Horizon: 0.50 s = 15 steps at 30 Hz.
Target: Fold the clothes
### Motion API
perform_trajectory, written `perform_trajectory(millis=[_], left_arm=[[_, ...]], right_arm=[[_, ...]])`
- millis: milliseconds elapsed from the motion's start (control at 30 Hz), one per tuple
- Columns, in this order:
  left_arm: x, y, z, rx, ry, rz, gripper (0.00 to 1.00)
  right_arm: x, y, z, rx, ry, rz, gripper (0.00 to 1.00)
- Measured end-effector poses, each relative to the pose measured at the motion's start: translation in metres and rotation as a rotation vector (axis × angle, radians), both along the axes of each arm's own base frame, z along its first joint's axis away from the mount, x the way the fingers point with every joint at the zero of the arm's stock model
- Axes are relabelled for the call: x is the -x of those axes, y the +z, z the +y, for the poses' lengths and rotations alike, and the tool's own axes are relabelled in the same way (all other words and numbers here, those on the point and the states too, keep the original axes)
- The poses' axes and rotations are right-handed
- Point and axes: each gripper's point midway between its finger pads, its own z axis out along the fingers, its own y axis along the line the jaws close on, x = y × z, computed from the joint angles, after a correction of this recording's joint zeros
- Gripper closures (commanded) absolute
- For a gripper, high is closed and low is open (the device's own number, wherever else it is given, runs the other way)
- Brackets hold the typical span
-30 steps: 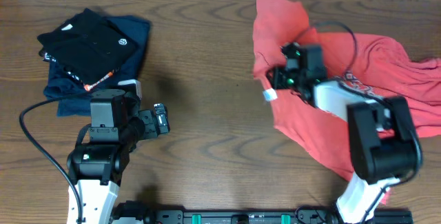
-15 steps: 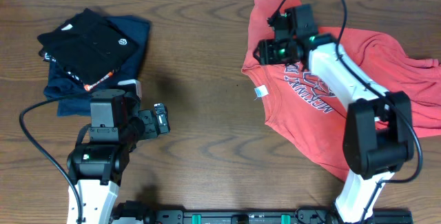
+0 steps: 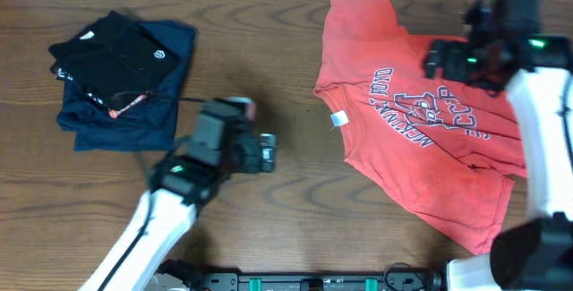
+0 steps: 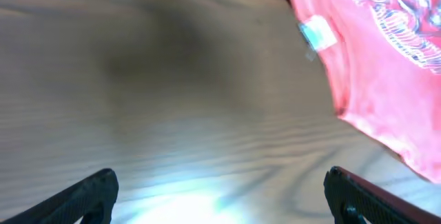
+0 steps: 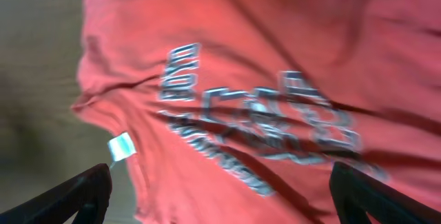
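Note:
The clothes, a coral-red T-shirt, lie spread on the right half of the table with the navy-and-white lettering face up and a white neck tag at the left edge. My right gripper hovers open above the chest print; in the right wrist view the shirt fills the frame and nothing is between the fingers of my right gripper. My left gripper is open over bare wood left of the shirt. The left wrist view shows the shirt's collar edge ahead of my left gripper.
A black folded garment lies on a navy folded garment at the back left. The wooden table runs between that pile and the shirt. A black base rail lines the front edge.
My right gripper opened, let go of the shirt and swung right and up. The shirt now lies flatter with its print showing. My left arm moved right toward the shirt.

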Motion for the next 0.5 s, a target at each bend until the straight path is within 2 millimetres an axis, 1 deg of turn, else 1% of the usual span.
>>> perform_trajectory(millis=[100,200,267,367,500], left_arm=[[0.002,-0.017,-0.037,0.036,-0.032,0.041,0.03],[0.007,-0.033,-0.077,0.093,-0.054,0.079,0.04],[0.013,-0.046,-0.104,0.143,-0.054,0.122,0.05],[0.022,-0.063,-0.131,0.197,-0.02,0.186,0.06],[0.029,-0.085,-0.158,0.274,0.052,0.268,0.08]], right_arm=[[0.012,0.008,-0.026,0.003,-0.07,-0.001,0.01],[0.022,0.009,-0.044,0.005,-0.122,0.017,0.01],[0.028,0.007,-0.05,0.004,-0.14,0.039,0.01],[0.033,0.005,-0.052,0.005,-0.138,0.059,0.01],[0.035,0.003,-0.051,0.008,-0.124,0.069,0.01]])
